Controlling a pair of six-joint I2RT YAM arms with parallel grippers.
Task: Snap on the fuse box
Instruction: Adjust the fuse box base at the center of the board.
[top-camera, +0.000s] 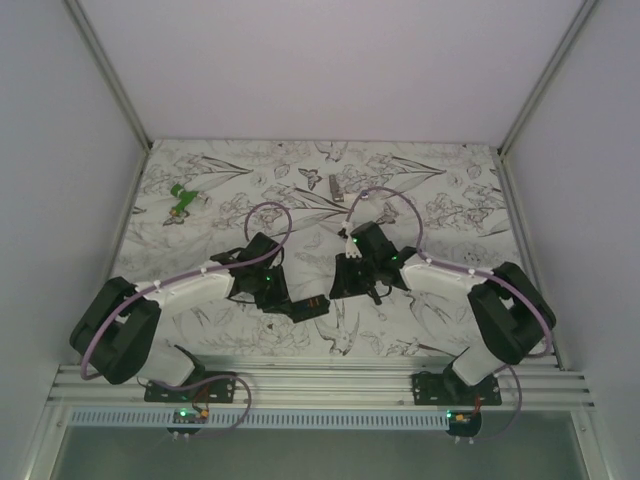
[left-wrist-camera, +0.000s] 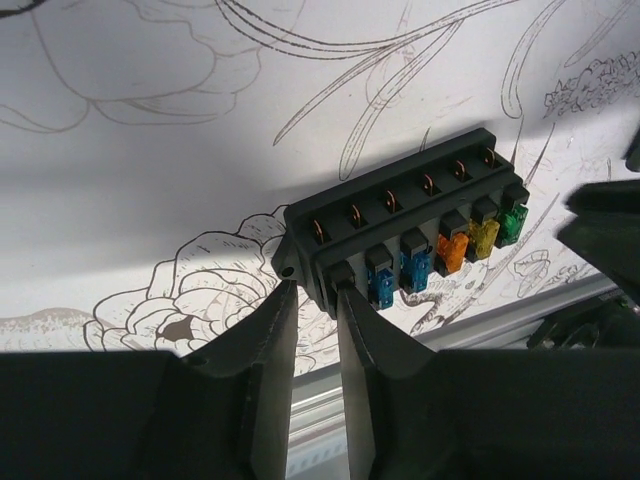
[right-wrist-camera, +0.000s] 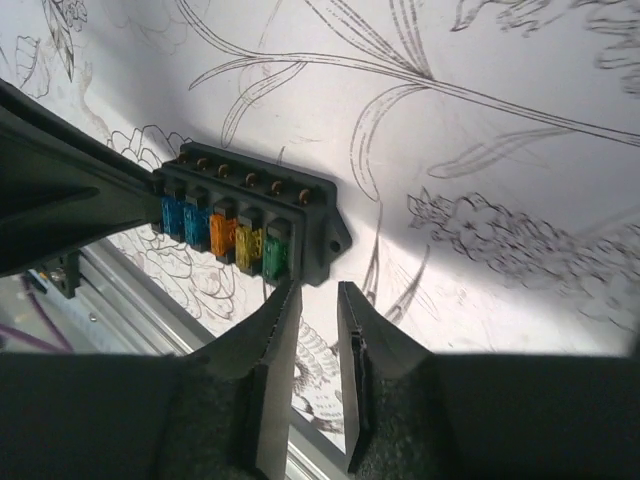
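Left claw (left-wrist-camera: 312, 298) is a bit open just off one short end of the fuse box (left-wrist-camera: 400, 215). Right claw (right-wrist-camera: 317, 298) has its fingers a bit apart just off the other end, gripping nothing. Box is between them near the table's (top-camera: 440, 190) front edge, resting or lifted I can't tell. From above the claws cover little of it. Far back there's a blurry green thing (top-camera: 183, 200) and a small grey piece (top-camera: 333, 183), can't make out either
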